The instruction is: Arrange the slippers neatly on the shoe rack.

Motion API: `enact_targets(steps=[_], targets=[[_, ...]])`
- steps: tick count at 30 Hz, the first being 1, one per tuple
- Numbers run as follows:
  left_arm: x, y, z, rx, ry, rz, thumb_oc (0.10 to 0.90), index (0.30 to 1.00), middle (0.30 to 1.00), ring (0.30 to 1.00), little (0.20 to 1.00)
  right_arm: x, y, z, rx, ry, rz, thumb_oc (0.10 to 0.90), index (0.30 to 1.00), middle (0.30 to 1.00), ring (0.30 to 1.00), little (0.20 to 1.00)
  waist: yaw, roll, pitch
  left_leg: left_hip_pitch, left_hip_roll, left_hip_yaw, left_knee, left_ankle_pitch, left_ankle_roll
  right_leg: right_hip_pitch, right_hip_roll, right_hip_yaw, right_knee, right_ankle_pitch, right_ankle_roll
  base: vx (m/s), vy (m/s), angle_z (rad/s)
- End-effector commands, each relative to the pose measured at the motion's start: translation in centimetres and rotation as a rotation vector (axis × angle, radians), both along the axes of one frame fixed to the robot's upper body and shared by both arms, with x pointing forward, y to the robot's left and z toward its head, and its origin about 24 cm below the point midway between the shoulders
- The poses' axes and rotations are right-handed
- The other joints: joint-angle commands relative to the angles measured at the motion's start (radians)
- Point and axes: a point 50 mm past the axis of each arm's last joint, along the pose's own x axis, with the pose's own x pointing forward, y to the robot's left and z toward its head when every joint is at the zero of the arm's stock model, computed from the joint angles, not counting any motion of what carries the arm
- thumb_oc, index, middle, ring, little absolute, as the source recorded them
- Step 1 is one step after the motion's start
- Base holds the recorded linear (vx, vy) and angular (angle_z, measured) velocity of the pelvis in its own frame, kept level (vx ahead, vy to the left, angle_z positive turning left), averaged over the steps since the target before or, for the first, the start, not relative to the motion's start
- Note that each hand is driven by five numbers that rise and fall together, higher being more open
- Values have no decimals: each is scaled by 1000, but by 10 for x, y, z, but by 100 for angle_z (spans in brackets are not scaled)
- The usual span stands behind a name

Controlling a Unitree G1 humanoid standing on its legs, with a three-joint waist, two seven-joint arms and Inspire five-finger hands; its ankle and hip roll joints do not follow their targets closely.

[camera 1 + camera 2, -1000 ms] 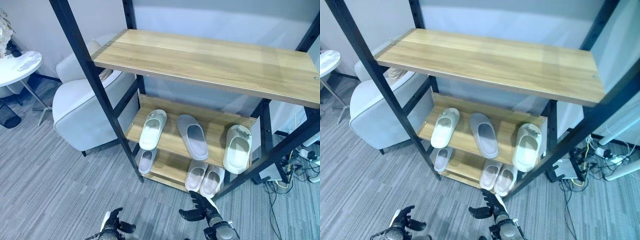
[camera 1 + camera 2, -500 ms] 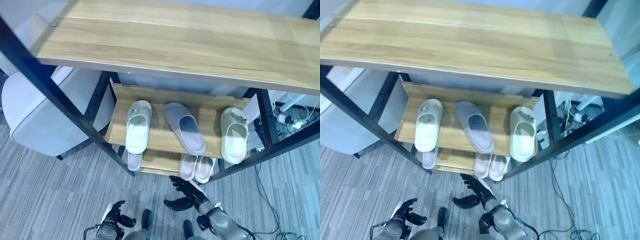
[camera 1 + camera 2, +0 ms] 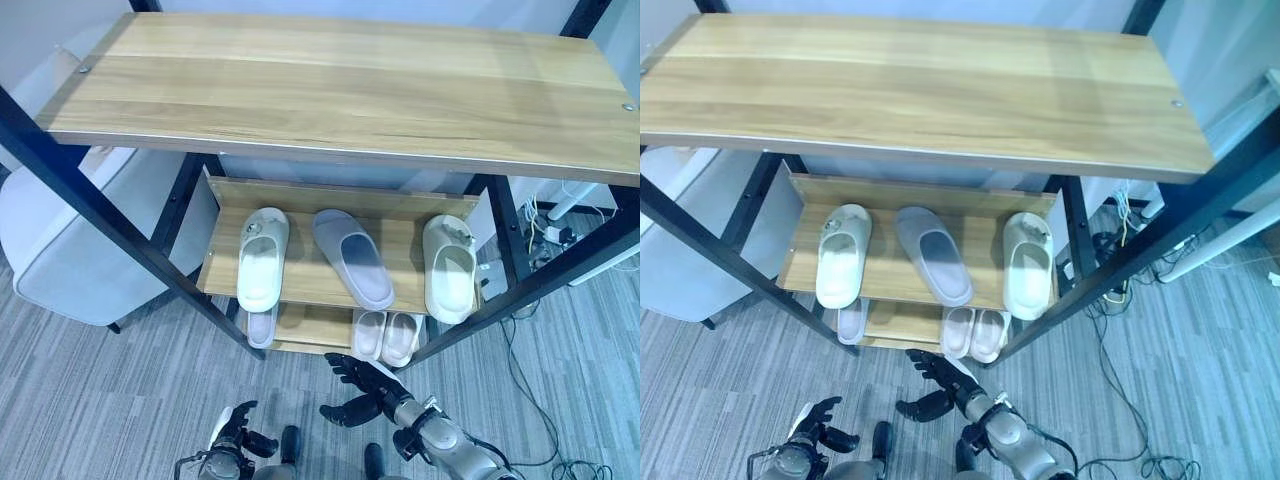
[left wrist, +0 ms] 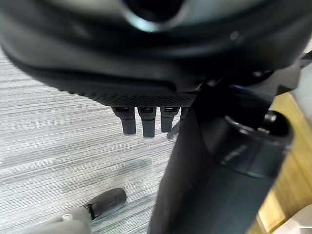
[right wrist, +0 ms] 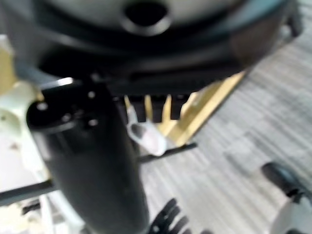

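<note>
The shoe rack (image 3: 330,95) has a wide bare wooden top board. On its middle shelf (image 3: 222,270) lie a cream slipper (image 3: 262,259) at the left, a grey slipper (image 3: 354,258) turned askew in the centre and a cream slipper (image 3: 451,268) at the right. The bottom shelf carries one small pale slipper (image 3: 260,326) at the left and a pale pair (image 3: 385,336) side by side. My right hand (image 3: 362,392) hovers low in front of that pair, fingers spread, holding nothing. My left hand (image 3: 232,440) hangs relaxed and empty near the floor.
A pale armchair (image 3: 60,240) stands close to the rack's left side. Slanted black frame posts (image 3: 120,230) cross in front of the shelves. Cables and a power strip (image 3: 560,225) lie on the grey carpet to the right.
The whole picture has shifted: the camera now looks at the rack more squarely from above. The slippers lie as before. My right hand stays spread before the bottom shelf.
</note>
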Motion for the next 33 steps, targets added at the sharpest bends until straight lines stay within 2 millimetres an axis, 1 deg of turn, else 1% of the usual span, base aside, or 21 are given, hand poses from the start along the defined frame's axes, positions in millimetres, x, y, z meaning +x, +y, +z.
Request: enact_targets(steps=[1,5,7,8,9,10,11,12,14,15,18,19,22,23,25,26,27,30,32,33], targets=[[-6,-3,-5,24,47,-57,800,900,900,900,900,8,32,48,227,-169,105,800,900,900,900,900,27,-7,-66,33,-4,-13,2,-76,-12,-7,23,-13,6,-3,28,23,-7,9],[-12,-2,-7,24,71,-53,800,900,900,900,900,10,36,71,276,-249,144,800,900,900,900,900,27,-10,-78,40,-4,-15,2,-79,-13,4,21,-18,8,-7,29,22,4,15],[-12,0,-7,29,73,-49,800,900,900,900,900,13,37,88,293,-317,177,800,900,900,900,900,29,-12,-81,42,-5,-18,2,-81,-12,6,20,-21,11,-9,29,5,1,2],[-12,0,-7,29,73,-49,800,900,900,900,900,13,37,88,293,-317,177,800,900,900,900,900,28,-11,-81,43,-5,-18,2,-81,-12,6,20,-22,11,-9,29,0,0,0],[-14,1,-7,32,82,-50,800,900,900,900,900,14,37,107,300,-399,212,800,900,900,900,900,29,-12,-84,45,-4,-19,2,-82,-12,6,18,-22,14,-10,30,0,0,0],[-14,1,-7,32,82,-51,800,900,900,900,900,14,37,107,299,-399,212,800,900,900,900,900,29,-11,-84,45,-4,-19,2,-82,-12,7,18,-22,14,-10,30,0,0,0],[-21,1,-10,27,117,-50,800,900,900,900,900,14,33,128,277,-515,242,800,900,900,900,900,28,-12,-89,41,-3,-18,2,-75,-11,1,18,-22,18,-3,30,0,0,0],[-23,1,-11,29,123,-55,800,900,900,900,900,14,30,134,259,-559,235,800,900,900,900,900,28,-13,-92,41,-3,-18,2,-76,-11,0,18,-23,18,-3,30,14,15,3],[-30,0,-13,34,140,-60,800,900,900,900,900,14,16,157,150,-789,155,800,900,900,900,900,25,-12,-96,44,-2,-18,2,-79,-8,2,17,-25,19,-4,32,47,18,2],[-33,-2,-14,39,148,-61,800,900,900,900,900,17,12,166,72,-915,99,800,900,900,900,900,24,-10,-98,45,-2,-17,2,-80,-7,2,16,-25,20,-4,33,48,33,2],[-37,-4,-15,60,151,-78,800,900,900,900,900,30,9,183,-94,-1161,-6,800,900,900,900,900,38,-11,-97,48,-1,-19,2,-82,-3,6,15,-29,19,-5,34,32,27,-2],[-37,-5,-15,64,148,-82,800,900,900,900,900,36,9,186,-115,-1188,-41,800,900,900,900,900,45,-13,-95,48,-1,-21,2,-83,-2,7,15,-29,18,-5,34,28,15,-5],[-39,-6,-16,81,149,-108,800,900,900,900,900,55,9,203,-128,-1287,-169,800,900,900,900,900,68,-19,-90,45,-4,-31,2,-83,1,8,17,-30,16,-7,32,39,22,2],[-38,-6,-15,86,146,-112,800,900,900,900,900,60,8,206,-154,-1312,-193,800,900,900,900,900,76,-22,-90,47,-5,-35,3,-93,2,14,17,-32,13,-14,32,60,16,6],[-36,-5,-14,100,135,-127,800,900,900,900,900,74,2,209,-218,-1336,-251,800,900,900,900,900,93,-29,-86,41,-7,-47,5,-93,4,14,17,-33,12,-15,32,24,16,10],[-35,-4,-14,100,133,-127,800,900,900,900,900,74,3,210,-217,-1338,-252,800,900,900,900,900,93,-30,-83,36,-7,-47,5,-83,4,8,17,-33,14,-7,32,35,14,18],[-33,-3,-13,105,117,-136,800,900,900,900,900,89,-7,212,-284,-1344,-336,800,900,900,900,900,112,-40,-81,30,-10,-62,5,-93,7,12,17,-39,9,-13,33,28,11,19],[-33,-2,-12,107,114,-135,800,900,900,900,900,93,-11,214,-307,-1354,-361,800,900,900,900,900,118,-43,-77,26,-11,-66,6,-94,8,11,17,-41,9,-14,34,29,12,18],[-30,-2,-11,109,105,-127,800,900,900,900,900,107,-23,218,-358,-1353,-488,800,900,900,900,900,138,-56,-59,-4,-12,-76,9,-91,10,-12,17,-45,8,-7,35,-20,20,16],[-30,-1,-11,109,104,-127,800,900,900,900,900,107,-23,218,-358,-1354,-489,800,900,900,900,900,138,-56,-60,-5,-12,-76,10,-91,10,-14,16,-45,8,-7,35,-20,4,4]])
